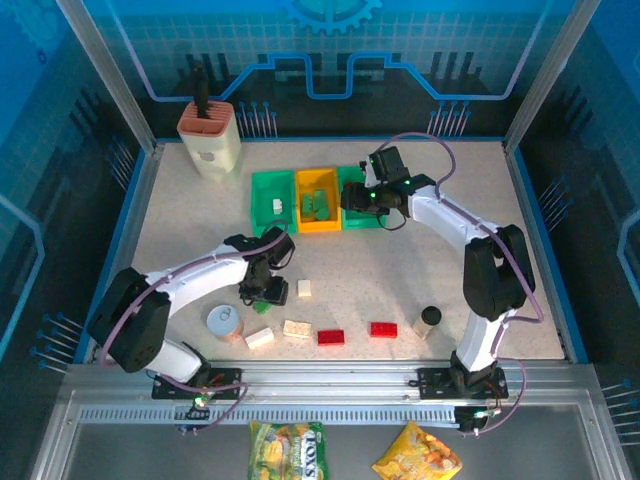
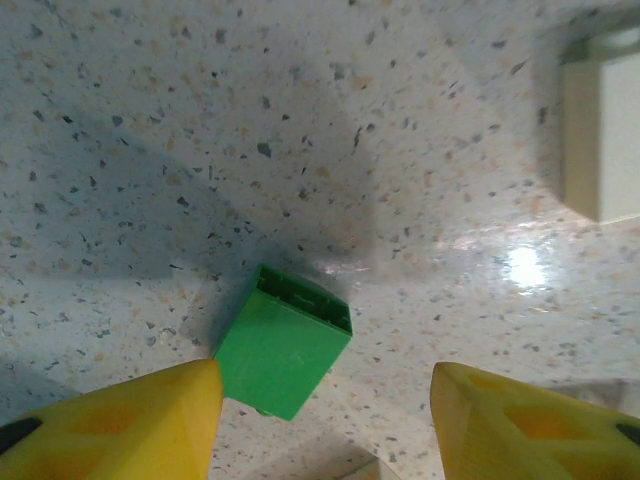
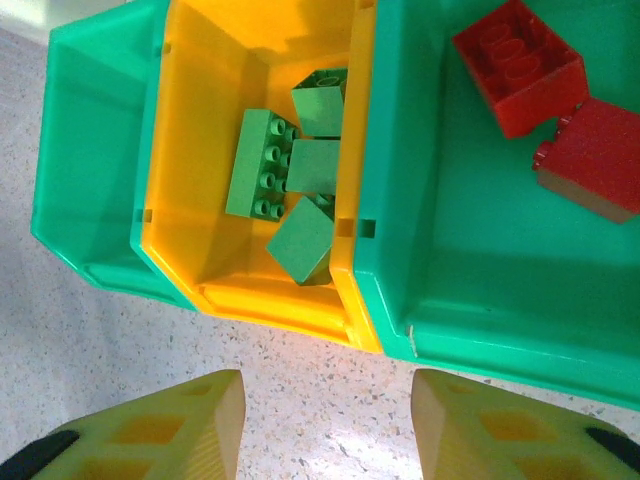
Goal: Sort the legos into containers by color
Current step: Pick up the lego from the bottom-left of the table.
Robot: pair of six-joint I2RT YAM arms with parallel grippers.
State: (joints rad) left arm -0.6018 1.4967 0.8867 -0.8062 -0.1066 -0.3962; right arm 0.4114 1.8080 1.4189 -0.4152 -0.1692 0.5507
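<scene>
A green lego (image 2: 283, 340) lies tilted on the table between the fingers of my open left gripper (image 2: 325, 410), close against the left finger. From the top view, the left gripper (image 1: 268, 292) hangs over this green lego (image 1: 262, 307). The containers sit in a row: left green bin (image 1: 262, 190), yellow bin (image 1: 318, 228), right green bin (image 1: 362, 221). My right gripper (image 3: 325, 430) is open and holds nothing, by the bins' rim. The yellow bin (image 3: 190, 90) holds several green legos (image 3: 262, 163). Two red legos (image 3: 518, 65) lie in the right green bin (image 3: 470, 260).
Three cream legos (image 1: 296, 328) and two red legos (image 1: 331, 337) are loose at the table's front. A silver can (image 1: 225, 322) stands by the left arm, a black-capped cylinder (image 1: 429, 320) by the right arm. A beige knife block (image 1: 210, 140) stands back left.
</scene>
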